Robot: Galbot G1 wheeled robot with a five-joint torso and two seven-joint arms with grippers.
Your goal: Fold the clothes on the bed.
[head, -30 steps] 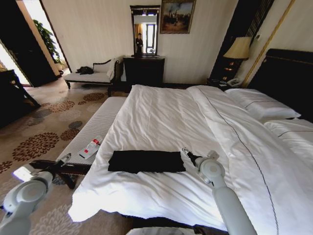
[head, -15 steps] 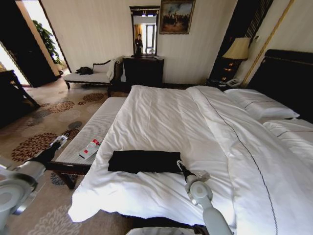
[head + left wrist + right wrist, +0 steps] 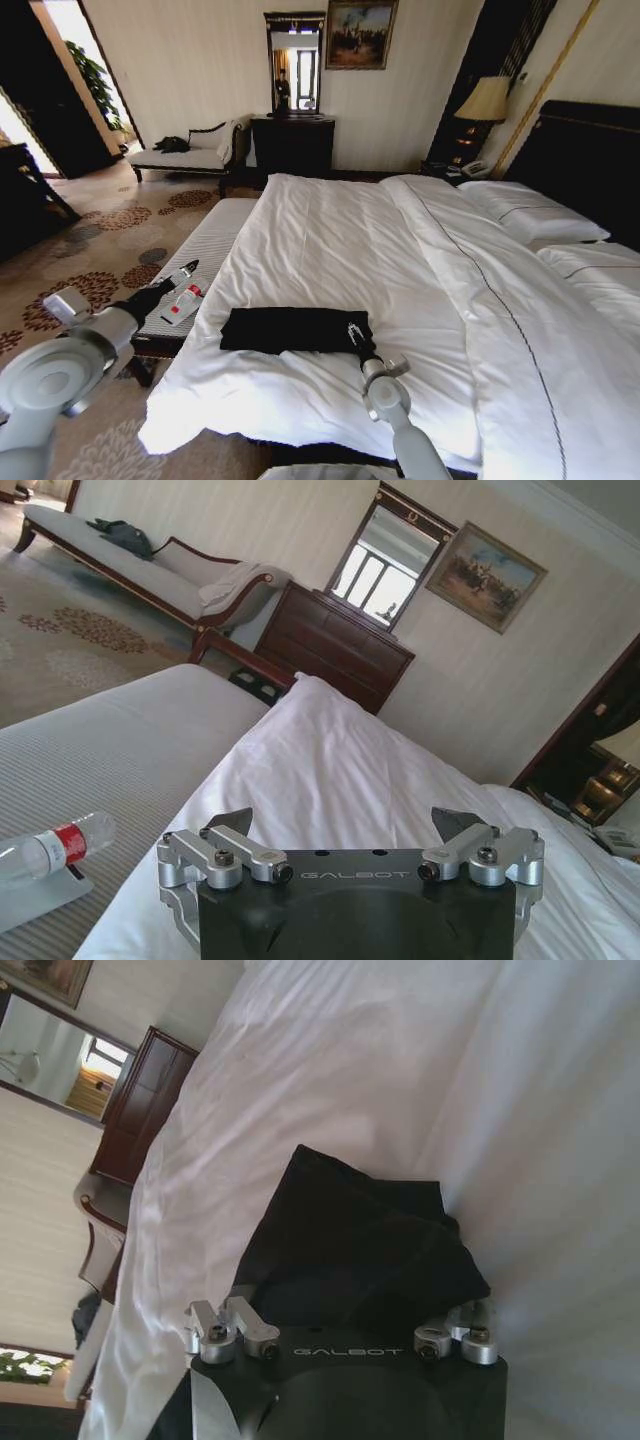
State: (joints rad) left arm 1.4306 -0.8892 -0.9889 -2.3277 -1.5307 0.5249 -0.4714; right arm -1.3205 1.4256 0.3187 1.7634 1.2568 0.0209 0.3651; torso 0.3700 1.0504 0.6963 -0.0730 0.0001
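The clothes are one black T-shirt [image 3: 295, 329], folded into a long flat rectangle near the foot of the bed [image 3: 330, 230]; no lettering shows. My right gripper [image 3: 353, 333] is at the shirt's right end, low over the white sheet. In the right wrist view its fingers look spread and the black shirt [image 3: 340, 1230] lies right in front of them. My left gripper [image 3: 187, 267] hangs over the bench at the bed's left side, apart from the shirt. In the left wrist view the left gripper [image 3: 345, 825] is wide open with nothing in it.
A striped bench [image 3: 205, 250] runs along the bed's left side with a water bottle [image 3: 186, 297] on a card. A chaise [image 3: 185, 155], a dark dresser [image 3: 293, 142], a lamp [image 3: 487, 100] and pillows [image 3: 530, 212] stand farther off. Patterned carpet lies to the left.
My right gripper has moved left across the sheet to the shirt's right end. The left arm has swung in from the carpet to over the bench. The shirt has not moved.
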